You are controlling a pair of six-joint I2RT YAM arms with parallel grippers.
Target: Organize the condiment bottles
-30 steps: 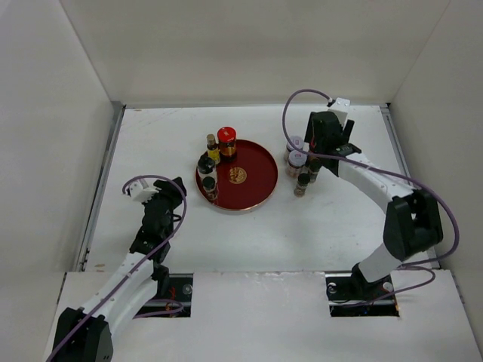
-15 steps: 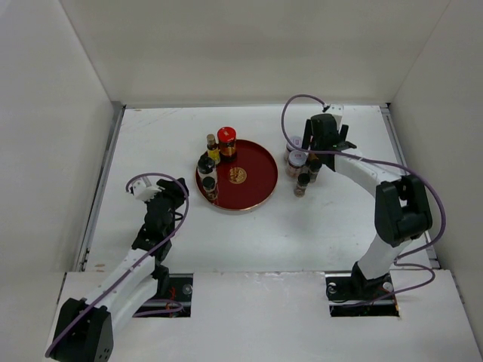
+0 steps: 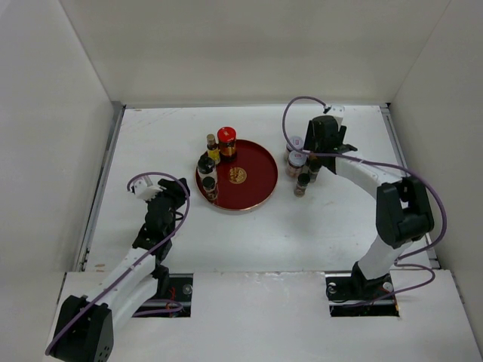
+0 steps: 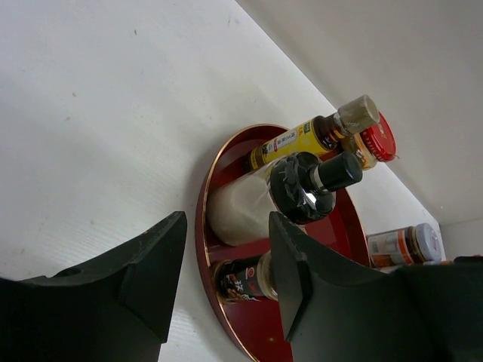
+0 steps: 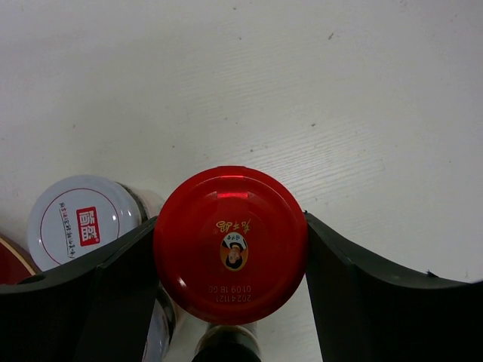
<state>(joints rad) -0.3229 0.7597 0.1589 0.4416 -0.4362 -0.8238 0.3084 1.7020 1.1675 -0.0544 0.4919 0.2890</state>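
My right gripper (image 3: 320, 148) is shut on a red-capped jar (image 5: 230, 243), with a finger against each side of its cap; the jar stands in a cluster on the table right of the tray. Beside it are a white-lidded jar (image 5: 79, 219) (image 3: 298, 158) and a small dark bottle (image 3: 303, 182). The red tray (image 3: 255, 181) holds a red-capped amber jar (image 3: 226, 139), a slim yellow bottle (image 3: 213, 148), a black-capped jar (image 3: 205, 164) and a small dark bottle (image 3: 210, 186). My left gripper (image 3: 175, 192) is open and empty, left of the tray (image 4: 205, 219).
White walls close in the table on the left, back and right. In the left wrist view the black-capped jar (image 4: 249, 200) and the dark bottle (image 4: 240, 280) stand at the tray's near rim.
My right gripper has come down over the cluster and settled around the red-capped jar. The left arm has barely moved.
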